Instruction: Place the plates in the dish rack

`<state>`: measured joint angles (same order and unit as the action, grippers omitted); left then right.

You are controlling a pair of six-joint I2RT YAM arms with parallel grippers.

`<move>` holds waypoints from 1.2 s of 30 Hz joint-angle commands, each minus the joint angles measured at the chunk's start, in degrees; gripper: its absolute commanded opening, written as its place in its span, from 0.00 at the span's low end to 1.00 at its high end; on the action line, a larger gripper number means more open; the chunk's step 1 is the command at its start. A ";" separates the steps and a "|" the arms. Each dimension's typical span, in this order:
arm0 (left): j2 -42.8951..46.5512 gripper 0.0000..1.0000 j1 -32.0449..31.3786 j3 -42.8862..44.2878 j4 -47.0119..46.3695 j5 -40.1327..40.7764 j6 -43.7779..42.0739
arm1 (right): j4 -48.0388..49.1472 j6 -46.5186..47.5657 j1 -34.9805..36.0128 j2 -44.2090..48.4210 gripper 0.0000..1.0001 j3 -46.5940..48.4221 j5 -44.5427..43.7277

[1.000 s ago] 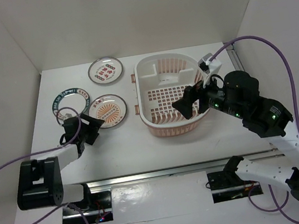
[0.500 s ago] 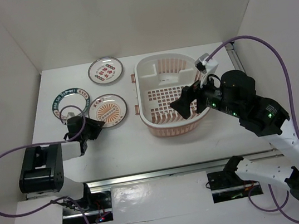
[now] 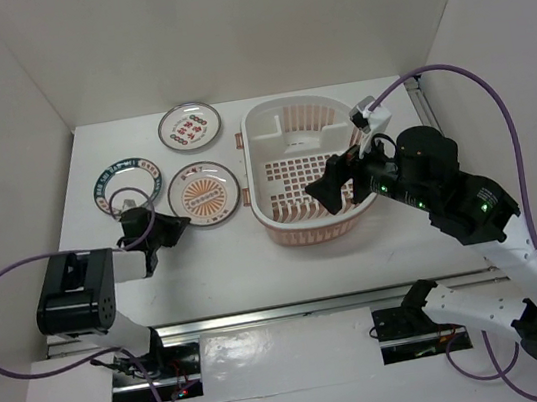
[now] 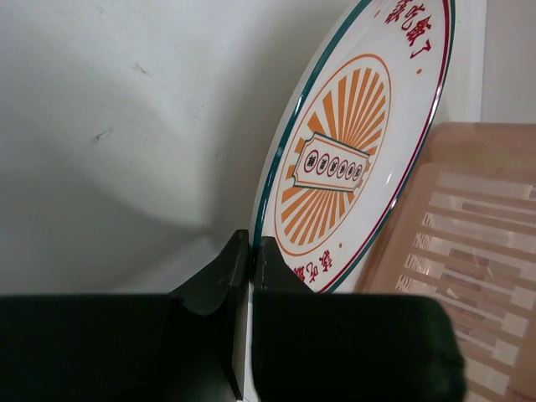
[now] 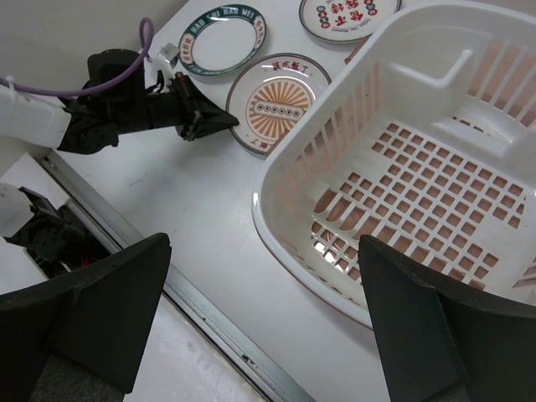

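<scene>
1. Pinches the near rim of sunburst plate [image 3: 205, 194] with left gripper [image 3: 177, 223], fingers closed tight on the edge, left of centre in top view. Cannot tell if the plate is lifted or on the surface.
2. Hangs right gripper [image 3: 328, 192] over the near part of dish rack [image 3: 298, 229], right of centre, fingers spread wide, gripping nothing.
3. Sits dish rack mid-frame, just right of sunburst plate, close beside it.
4. Around: teal-rim plate [image 3: 126, 183] flat, just left of sunburst plate; red-character plate [image 3: 190, 126] flat in upper left, nearer the back wall, apart from the rack.
5. In the way: only the rack's slotted left wall between sunburst plate and the grid floor.
6. Loops purple cable [image 3: 497, 106] high over the right arm; another trails at lower left.
7. Surface: plain white table [image 3: 218, 269], metal rail [image 3: 285, 310] along the near edge.
8. Room: bare white walls [image 3: 222, 26] boxing in back and both sides.
</scene>
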<state>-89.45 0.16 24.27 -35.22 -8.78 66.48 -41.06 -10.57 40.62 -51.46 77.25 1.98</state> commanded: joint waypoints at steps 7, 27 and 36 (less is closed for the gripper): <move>-3.20 0.00 -0.25 2.53 -1.24 -4.31 -4.25 | 3.18 0.46 -0.10 0.75 1.00 -0.61 -0.22; 41.79 0.00 -1.83 19.15 44.26 -0.97 -19.63 | 10.46 -0.86 -0.10 -3.21 1.00 -5.44 3.11; 52.71 0.00 -1.83 24.24 49.20 -15.29 -29.47 | 18.56 1.33 -0.10 -6.11 1.00 -6.50 8.65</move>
<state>-38.39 -1.89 44.25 16.01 -15.31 41.63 -29.10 -11.53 40.62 -56.64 71.57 7.14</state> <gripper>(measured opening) 0.125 0.999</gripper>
